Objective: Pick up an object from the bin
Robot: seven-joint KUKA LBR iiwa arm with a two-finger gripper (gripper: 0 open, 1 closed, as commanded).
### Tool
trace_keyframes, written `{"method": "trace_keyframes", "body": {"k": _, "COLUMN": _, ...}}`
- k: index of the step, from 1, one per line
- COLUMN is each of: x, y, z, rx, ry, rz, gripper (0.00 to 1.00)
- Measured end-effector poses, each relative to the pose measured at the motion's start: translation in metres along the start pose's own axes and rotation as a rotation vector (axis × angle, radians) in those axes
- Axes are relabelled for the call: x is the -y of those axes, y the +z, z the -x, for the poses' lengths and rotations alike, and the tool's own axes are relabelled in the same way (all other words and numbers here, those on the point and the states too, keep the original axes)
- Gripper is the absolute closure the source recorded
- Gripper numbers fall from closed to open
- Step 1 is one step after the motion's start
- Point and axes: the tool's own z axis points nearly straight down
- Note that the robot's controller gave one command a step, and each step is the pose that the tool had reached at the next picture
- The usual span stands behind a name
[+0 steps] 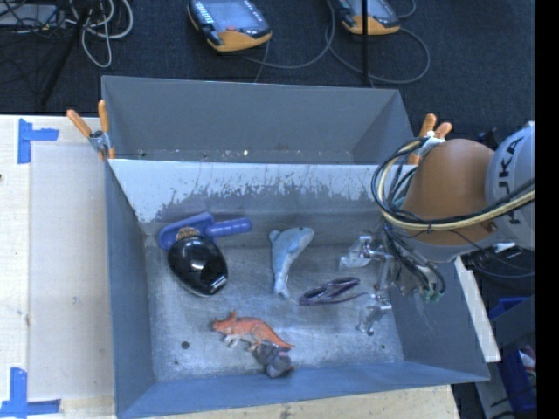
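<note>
Down in the right part of the grey metal bin: the two-finger gripper, under an orange wrist cover and loops of cable. Spread wide, one metal finger toward the near wall, the other toward the back wall. Between them, on the bin floor: the right end of a thin, dark purple, looped object, rather like folded glasses, lying flat and stretching away to the left. Cannot tell whether touching it or just clear of it. Just left of that piece, a pale blue-grey dolphin-shaped toy, tail toward the near side. Farther left, a glossy black rounded object, with a blue plastic handle touching its far edge. Near the front wall, an orange plastic dinosaur figure, and just beside its right end a small dark grey lump. All of these well apart from the gripper, save the purple piece.
</note>
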Motion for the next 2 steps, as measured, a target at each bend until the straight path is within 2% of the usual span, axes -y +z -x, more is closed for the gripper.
{"method": "trace_keyframes", "body": {"k": 1, "x": -0.007, "y": 0.032, "z": 0.013, "rx": 0.012, "ry": 0.005, "rz": -0.003, "gripper": 0.00}}
{"method": "trace_keyframes", "body": {"k": 2, "x": -0.010, "y": 0.055, "z": 0.027, "rx": 0.029, "ry": 0.142, "rz": -0.003, "gripper": 1.00}}
